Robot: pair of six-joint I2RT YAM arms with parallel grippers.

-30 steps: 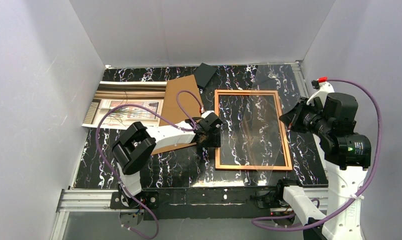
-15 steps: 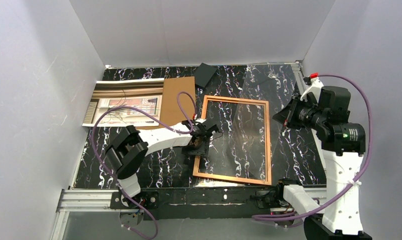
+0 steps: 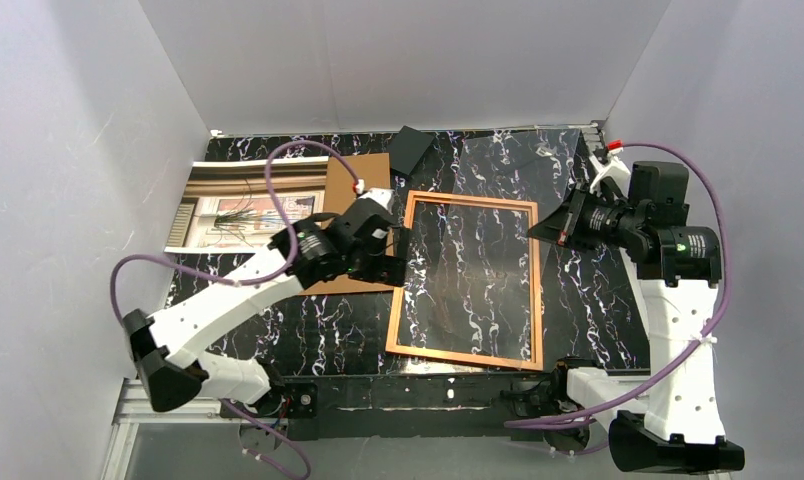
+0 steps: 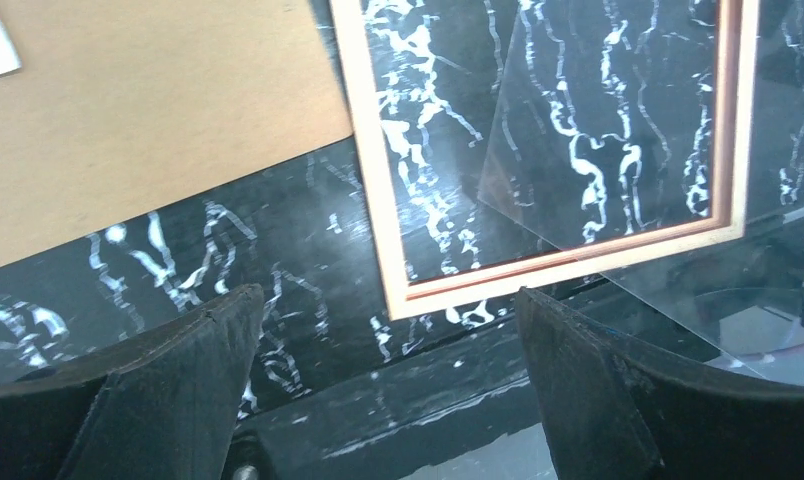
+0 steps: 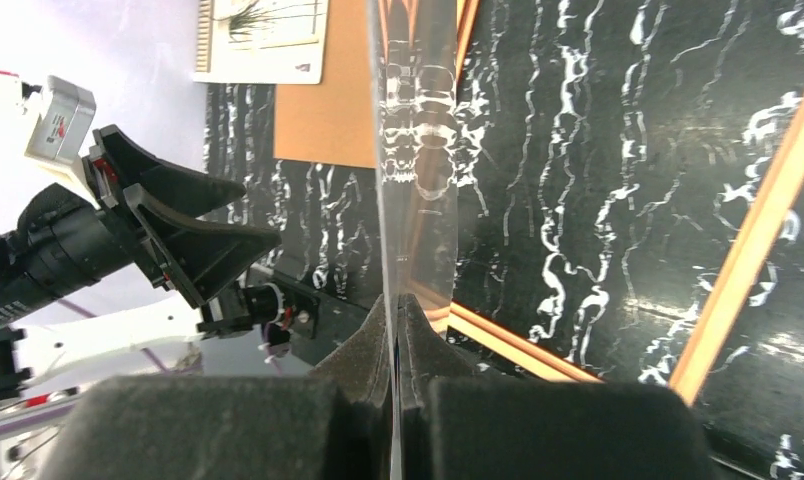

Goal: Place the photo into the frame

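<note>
The frame lies flat on the marble table, thin orange border, slightly skewed. The left wrist view shows its near left corner. The photo lies face up at the back left, partly on top of the brown cardboard board. My left gripper hovers open and empty above the frame's left edge. My right gripper is shut on the clear sheet and holds it tilted above the frame's right side. In the right wrist view the pads pinch the sheet's edge.
A small black piece lies at the table's back edge. White walls close in the left, back and right. The table's near rail runs along the front. The cardboard board also shows in the left wrist view.
The frame slid left and turned slightly. My left gripper has let go of its left edge and risen, with the arm swung up. My right gripper carried the clear sheet left and back.
</note>
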